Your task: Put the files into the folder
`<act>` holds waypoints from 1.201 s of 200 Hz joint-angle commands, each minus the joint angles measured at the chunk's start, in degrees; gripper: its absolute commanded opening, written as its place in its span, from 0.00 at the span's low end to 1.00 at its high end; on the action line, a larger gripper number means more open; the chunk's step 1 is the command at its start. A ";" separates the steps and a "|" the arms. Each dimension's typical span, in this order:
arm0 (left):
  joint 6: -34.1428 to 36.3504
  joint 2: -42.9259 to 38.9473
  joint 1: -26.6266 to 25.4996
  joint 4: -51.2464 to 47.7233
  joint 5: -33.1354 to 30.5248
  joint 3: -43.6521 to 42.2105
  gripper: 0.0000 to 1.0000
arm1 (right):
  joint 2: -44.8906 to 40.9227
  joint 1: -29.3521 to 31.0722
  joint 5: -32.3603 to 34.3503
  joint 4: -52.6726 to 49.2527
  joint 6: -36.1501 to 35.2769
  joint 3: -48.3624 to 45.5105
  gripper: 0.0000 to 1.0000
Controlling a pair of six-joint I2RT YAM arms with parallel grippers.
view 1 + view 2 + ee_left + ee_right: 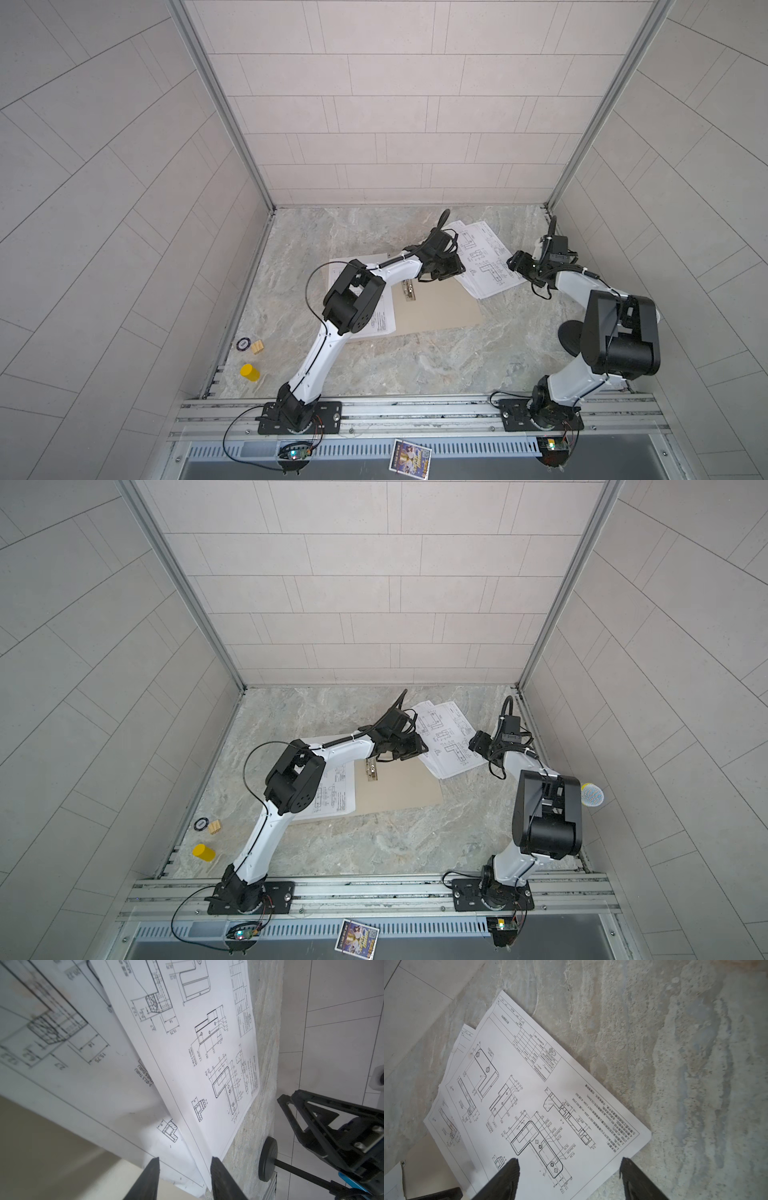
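The files [488, 259], white sheets with black line drawings, lie fanned over the far right corner of the open tan folder [436, 309]. One sheet [384, 318] lies on the folder's left half. The fan's long sides run askew from the folder toward the back wall. The left gripper [185, 1167] has its fingers apart at the fan's corner. The right gripper [569, 1161] gapes wide over its edge. The table [374, 365] is grey-veined marble and the walls [395, 104] are pale tile.

In both top views the black-and-white left arm [320, 357] hides part of the white printed drawing sheet [384, 322] at nine o'clock on the tan cardboard folder [440, 307]; its print is too small to read.
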 commanded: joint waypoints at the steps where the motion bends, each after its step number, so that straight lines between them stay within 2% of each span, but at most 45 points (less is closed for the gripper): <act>1: -1.16 0.94 -0.43 -0.29 -0.67 3.46 0.47 | 2.40 -1.11 -1.01 -0.78 -1.83 1.54 0.78; 53: -2.74 5.22 -0.43 -2.66 -1.17 9.20 0.47 | 6.16 -2.32 -2.68 -0.37 -1.15 3.88 0.80; 85: -2.87 6.70 -0.42 -4.30 -1.65 10.59 0.47 | 9.63 -2.45 -5.57 -0.42 -0.61 6.82 0.85; 148: -2.74 6.75 -0.49 -5.96 -3.89 10.51 0.47 | 11.51 -2.54 -5.32 -0.24 -1.40 8.82 0.85; 240: -5.77 12.03 -0.50 -3.67 -2.27 15.82 0.46 | 15.20 -2.55 -5.68 -2.54 -1.13 9.93 0.81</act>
